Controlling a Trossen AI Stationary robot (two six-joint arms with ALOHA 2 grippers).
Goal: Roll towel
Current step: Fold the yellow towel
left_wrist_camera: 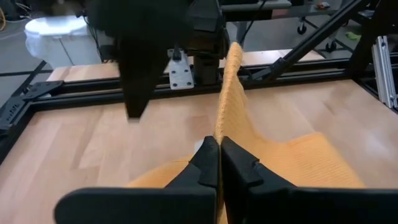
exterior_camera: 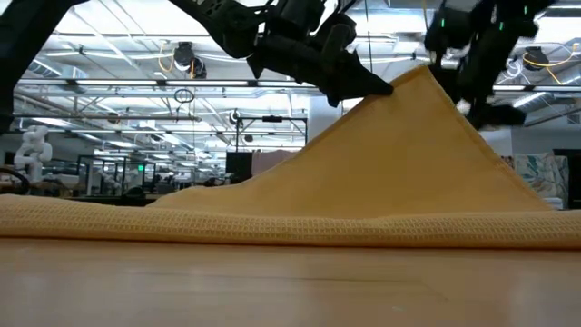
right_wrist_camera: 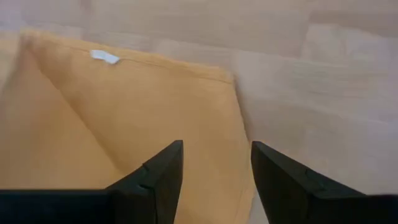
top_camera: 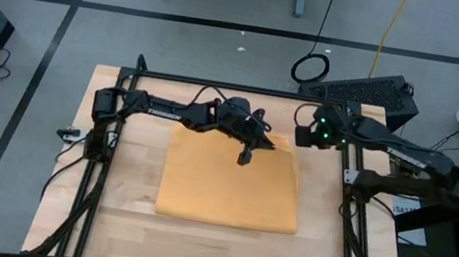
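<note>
While the left gripper point(left_wrist_camera: 219, 152) pinches the towel point(top_camera: 230, 183) edge aloft — ready for rolling — the right gripper point(right_wrist_camera: 214, 168) hovers parted, empty.

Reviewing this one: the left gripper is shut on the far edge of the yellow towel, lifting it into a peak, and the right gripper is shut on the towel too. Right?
Not quite. The left gripper is shut on the towel and lifts it into a peak, but the right gripper is open and holds nothing; the right wrist view shows its fingers apart above the cloth.
</note>
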